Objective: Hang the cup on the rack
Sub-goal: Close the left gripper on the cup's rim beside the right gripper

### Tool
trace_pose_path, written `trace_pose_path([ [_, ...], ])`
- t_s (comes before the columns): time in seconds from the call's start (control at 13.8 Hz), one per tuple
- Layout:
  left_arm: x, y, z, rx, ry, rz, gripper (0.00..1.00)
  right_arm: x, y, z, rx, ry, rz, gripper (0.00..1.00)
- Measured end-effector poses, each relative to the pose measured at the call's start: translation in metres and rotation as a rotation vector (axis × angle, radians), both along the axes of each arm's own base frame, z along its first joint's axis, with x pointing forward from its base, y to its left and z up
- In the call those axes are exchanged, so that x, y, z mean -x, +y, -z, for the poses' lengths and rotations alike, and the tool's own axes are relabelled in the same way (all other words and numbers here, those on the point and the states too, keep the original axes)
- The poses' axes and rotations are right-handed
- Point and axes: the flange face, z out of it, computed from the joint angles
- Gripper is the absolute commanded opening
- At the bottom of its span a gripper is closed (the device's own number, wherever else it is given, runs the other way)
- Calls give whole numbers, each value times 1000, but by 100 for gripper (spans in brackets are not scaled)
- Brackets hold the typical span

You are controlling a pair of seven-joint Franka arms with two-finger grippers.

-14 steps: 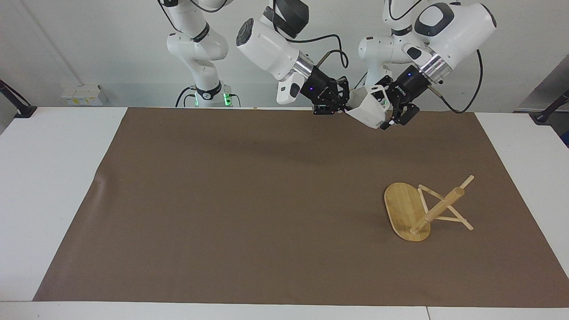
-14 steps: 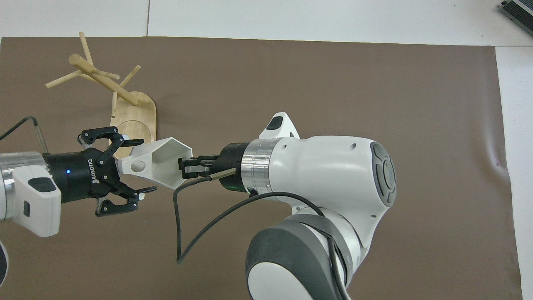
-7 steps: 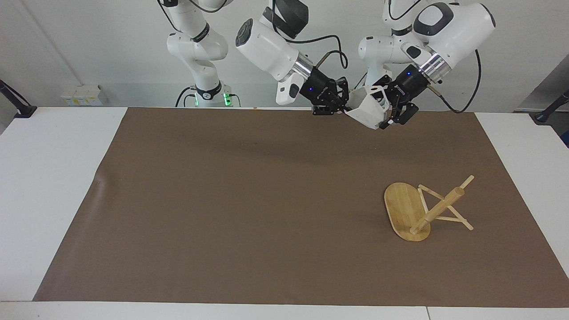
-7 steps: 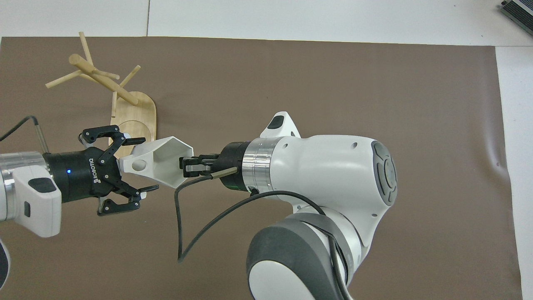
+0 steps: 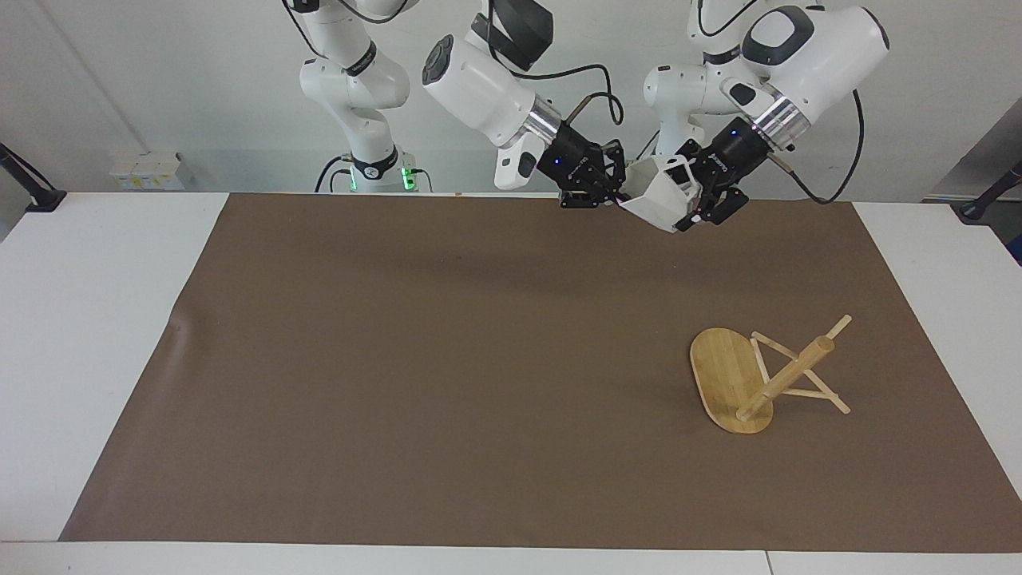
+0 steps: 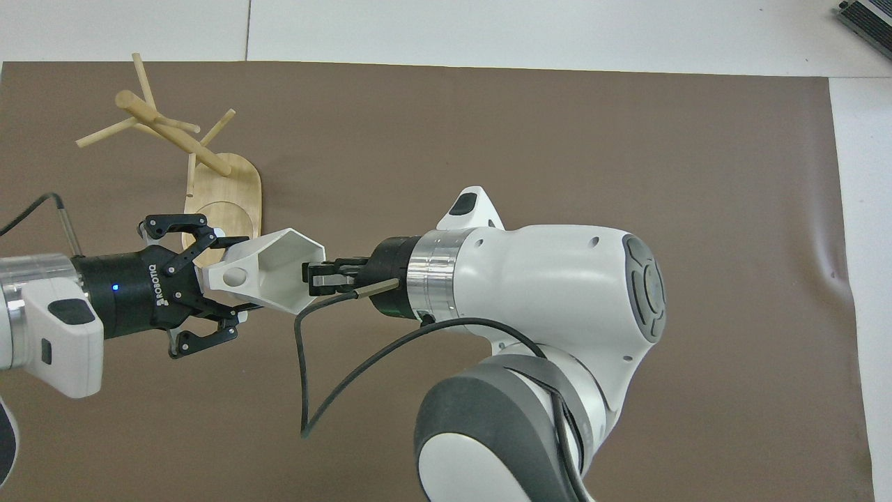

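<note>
The white faceted cup (image 5: 659, 200) hangs in the air between both grippers, over the edge of the brown mat nearest the robots. My right gripper (image 5: 619, 194) is shut on the cup's rim wall (image 6: 306, 268). My left gripper (image 5: 696, 206) is closing its fingers around the handle end of the cup (image 6: 240, 275), with the handle's round hole between them. The bamboo rack (image 5: 786, 375) lies tipped on its side toward the left arm's end of the table. Its oval base (image 6: 226, 199) stands on edge, and its post (image 6: 174, 136) and pegs slant low over the mat.
A brown mat (image 5: 447, 375) covers most of the white table (image 5: 96, 335). A black cable (image 6: 306, 376) loops down from my right wrist.
My left gripper's fingers have begun to close from wide open around the cup's handle end. The cup and both grippers have barely shifted. The rack has not moved.
</note>
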Motion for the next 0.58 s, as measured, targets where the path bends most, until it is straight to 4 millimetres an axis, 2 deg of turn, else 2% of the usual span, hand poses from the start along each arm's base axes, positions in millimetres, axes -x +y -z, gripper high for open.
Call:
trace_pose_path([
  [0.14, 0, 0, 0, 0, 0, 0, 0, 0, 0, 0, 0, 0, 0, 2],
  [0.22, 0, 0, 0, 0, 1, 0, 0, 0, 0, 0, 0, 0, 0, 10],
  [0.43, 1, -2, 2, 2, 6, 2, 0, 0, 0, 0, 0, 0, 1, 24],
  [0.58, 2, -4, 2, 4, 8, 5, 0, 1, 1, 0, -1, 3, 0, 30],
])
